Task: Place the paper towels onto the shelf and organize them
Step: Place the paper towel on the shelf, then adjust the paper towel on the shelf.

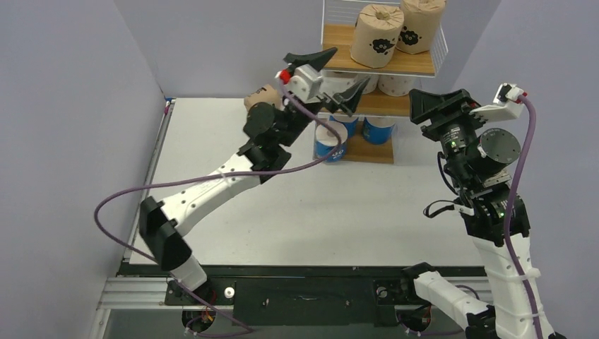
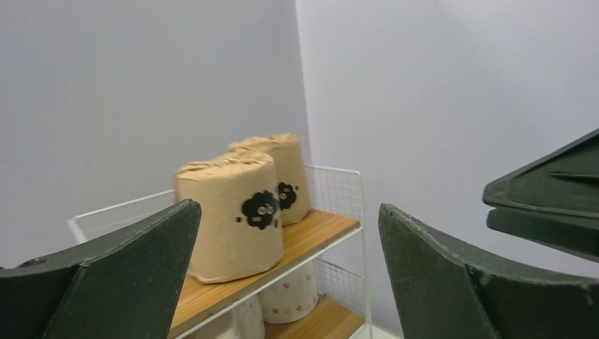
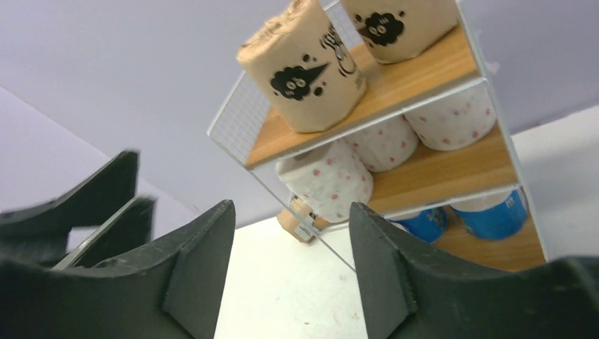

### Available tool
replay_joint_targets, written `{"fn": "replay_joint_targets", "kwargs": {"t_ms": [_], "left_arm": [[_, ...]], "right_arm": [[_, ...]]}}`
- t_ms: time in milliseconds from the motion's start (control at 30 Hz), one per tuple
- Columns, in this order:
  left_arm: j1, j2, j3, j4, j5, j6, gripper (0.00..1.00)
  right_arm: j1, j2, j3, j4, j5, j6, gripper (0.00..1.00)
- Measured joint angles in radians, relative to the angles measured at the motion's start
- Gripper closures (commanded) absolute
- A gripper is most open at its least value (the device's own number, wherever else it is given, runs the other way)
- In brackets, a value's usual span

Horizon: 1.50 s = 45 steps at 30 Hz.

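Nearest, the left pincer (image 2: 287, 208) and the right pincer (image 3: 289, 208) are both held apart and empty, while two brown rolls (image 1: 376, 37) are kept on the top board of the shelf (image 1: 337, 44), dotted white rolls (image 3: 328, 180) below, blue rolls (image 3: 494, 212) lowest.

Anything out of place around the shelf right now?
One brown roll sits on the table left of the shelf, apart from the two brown rolls on its top tier.

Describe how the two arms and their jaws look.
Both the left arm and right arm have white shell links with black joints. A purple cable runs along each to a white wrist block with a red tip. The jaws are dark, matte, wedge-shaped.
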Motion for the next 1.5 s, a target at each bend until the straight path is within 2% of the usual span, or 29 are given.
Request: {"fn": "replay_joint_targets", "kwargs": {"t_ms": [167,300,433,567,867,1067,1133,1500], "left_arm": [[0.007,-0.284,-0.276,0.080,-0.108,-0.016,0.03],[0.017,-0.474,-0.499,0.121,-0.224,-0.064,0.03],[0.032,-0.573,-0.652,0.116,-0.327,-0.116,0.03],[0.048,-0.656,-0.799,0.069,-0.425,-0.180,0.02],[0.053,-0.881,-1.037,-0.084,-0.556,-0.333,0.02],[0.053,-1.042,-1.152,-0.166,-0.600,-0.380,0.02],[0.053,-1.082,-1.177,-0.200,-0.607,-0.397,0.02],[0.053,-1.254,-1.257,-0.380,-0.626,-0.480,0.02]], "right_arm": [[0.094,0.097,0.093,0.040,0.056,-0.077,0.64],[0.124,0.163,0.048,0.152,0.062,-0.107,0.69],[0.126,0.249,0.031,0.199,0.061,-0.118,0.79],[0.124,0.325,0.066,0.205,0.063,-0.127,0.83],[0.039,0.400,0.136,0.219,0.083,-0.116,0.70],[0.020,0.469,0.198,0.217,0.070,-0.111,0.47],[0.020,0.489,0.213,0.212,0.069,-0.111,0.44],[0.020,0.599,0.342,0.158,0.080,-0.138,0.43]]}}
